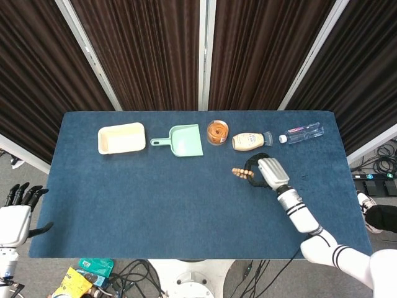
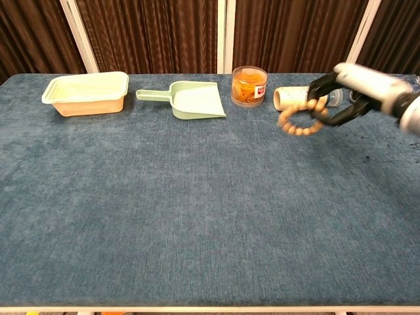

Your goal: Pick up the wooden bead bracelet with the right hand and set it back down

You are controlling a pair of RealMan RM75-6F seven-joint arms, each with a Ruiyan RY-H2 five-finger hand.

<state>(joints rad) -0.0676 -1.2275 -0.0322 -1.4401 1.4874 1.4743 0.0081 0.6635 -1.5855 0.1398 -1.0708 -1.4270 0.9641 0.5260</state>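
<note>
The wooden bead bracelet hangs in the air above the blue table, its tan beads blurred by motion. My right hand holds it by its right side with dark fingers curled through the loop. In the head view the bracelet sticks out to the left of the right hand, in front of the mayonnaise bottle. My left hand hangs off the table's left edge with its fingers spread and nothing in it.
Along the back of the table stand a cream tray, a green dustpan, a jar of orange rubber bands, a lying mayonnaise bottle and a lying water bottle.
</note>
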